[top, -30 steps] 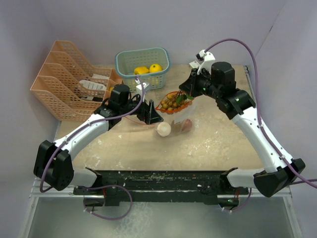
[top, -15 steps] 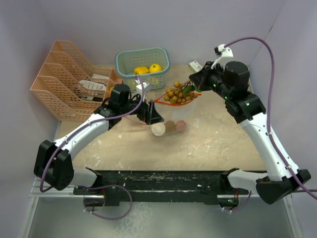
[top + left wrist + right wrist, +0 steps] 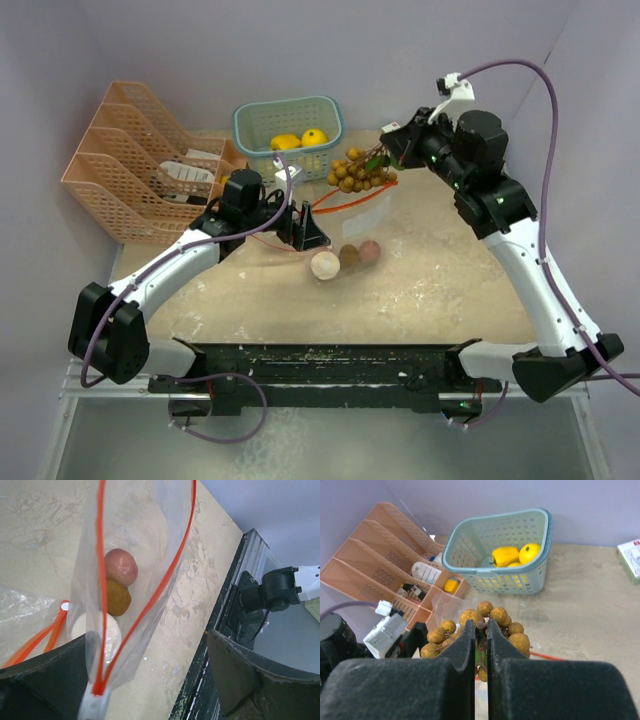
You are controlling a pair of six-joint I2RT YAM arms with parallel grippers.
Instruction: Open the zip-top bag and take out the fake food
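Clear bag (image 3: 142,520), three balls (image 3: 120,566) inside; cluster (image 3: 470,616) out

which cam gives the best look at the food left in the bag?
Left wrist: it looks into the open bag, showing the pink, brown and white balls large. Top external shows them small on the table. Right wrist misses them; its claw grips the brown cluster.

The bag (image 3: 150,535) is clear with an orange-red zip edge. Inside it are a pink ball (image 3: 120,566), a brown ball (image 3: 117,597) and a cream ball (image 3: 110,632). The cluster (image 3: 358,170) is golden-brown with a touch of green. The basket (image 3: 510,582) is pale teal lattice and holds yellow pieces (image 3: 506,556). The rack (image 3: 110,180) is peach mesh. The bench (image 3: 440,270) is mottled beige.
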